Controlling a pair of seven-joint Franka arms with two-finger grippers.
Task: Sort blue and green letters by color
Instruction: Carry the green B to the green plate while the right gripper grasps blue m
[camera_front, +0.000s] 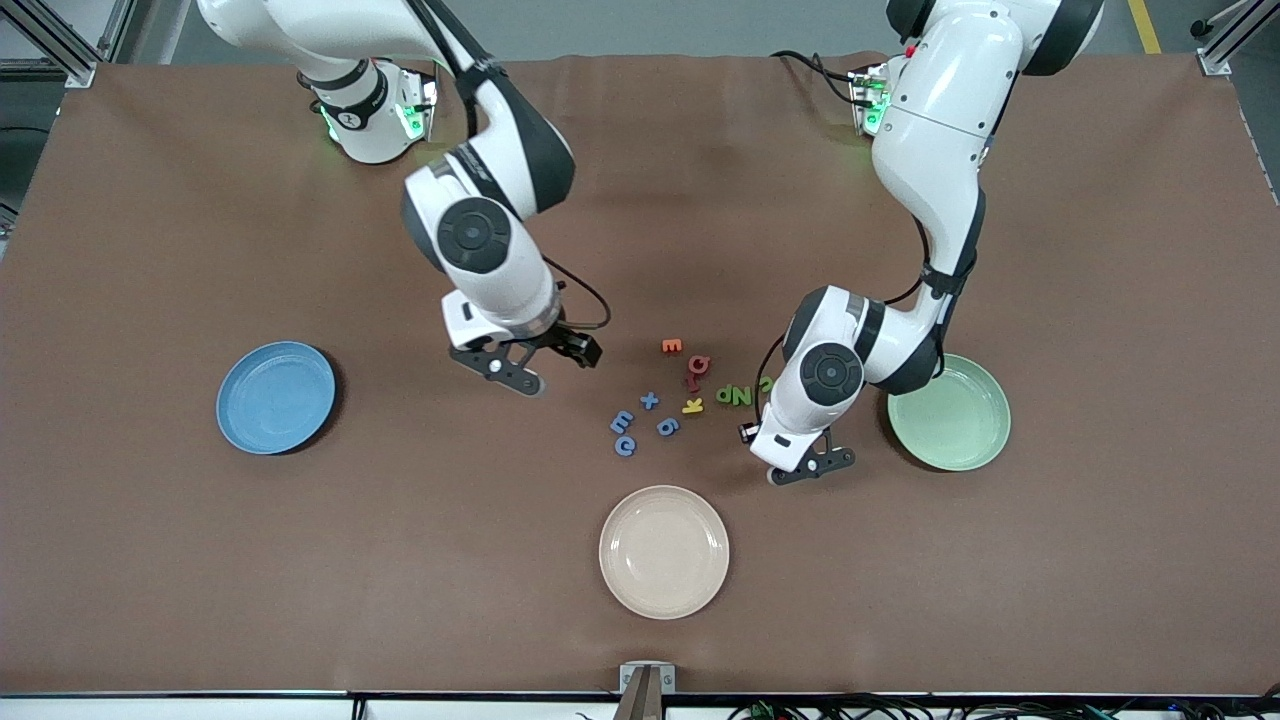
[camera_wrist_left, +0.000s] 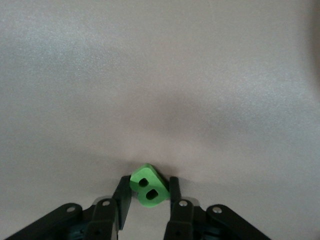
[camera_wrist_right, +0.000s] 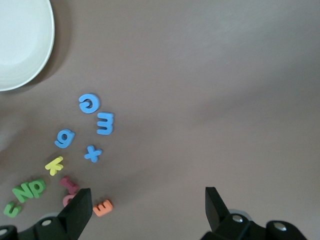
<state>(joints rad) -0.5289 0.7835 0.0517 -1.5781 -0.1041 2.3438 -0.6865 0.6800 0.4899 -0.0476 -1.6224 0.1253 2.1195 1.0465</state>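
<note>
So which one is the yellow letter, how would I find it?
Start at the round beige plate nearest the front camera and look farther, into the little heap of flat toy letters. The small yellow K-shaped letter lies beside the blue letter g. It is the heap's only yellow piece.

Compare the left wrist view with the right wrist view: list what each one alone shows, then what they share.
Only the left wrist view: a green B between the left gripper fingers, which are closed against it.

Only the right wrist view: the four blue letters, the green N and P, another green letter, a yellow letter, an orange E, a red letter, part of the cream plate, and the open right gripper over bare cloth.

Both: the brown table cloth and each camera's own gripper fingers.
</note>
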